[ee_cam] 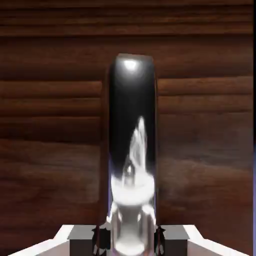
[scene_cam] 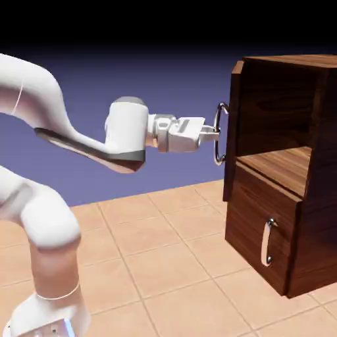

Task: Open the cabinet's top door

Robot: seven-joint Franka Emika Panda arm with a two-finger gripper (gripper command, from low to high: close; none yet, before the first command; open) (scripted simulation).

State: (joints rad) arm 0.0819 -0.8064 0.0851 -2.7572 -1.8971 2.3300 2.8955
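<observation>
The dark wood cabinet (scene_cam: 309, 217) stands at the exterior view's right. Its top door (scene_cam: 232, 99) stands out from the cabinet's front, seen nearly edge-on, and the upper compartment with its wooden shelf (scene_cam: 283, 164) shows behind it. My gripper (scene_cam: 216, 133) reaches in level from the left and is shut on the top door's curved silver handle (scene_cam: 221, 131). In the hand view that handle (ee_cam: 132, 150) rises large and shiny between the grey fingertips (ee_cam: 82, 239), with my gripper (ee_cam: 131, 242) closed around it and the door's dark wood (ee_cam: 50, 125) filling the background.
The lower panel (scene_cam: 253, 217) sits closed, its own silver handle (scene_cam: 266, 242) untouched. The cabinet rests on a tan tiled floor (scene_cam: 164, 263). My white arm (scene_cam: 39, 217) rises at the exterior view's left.
</observation>
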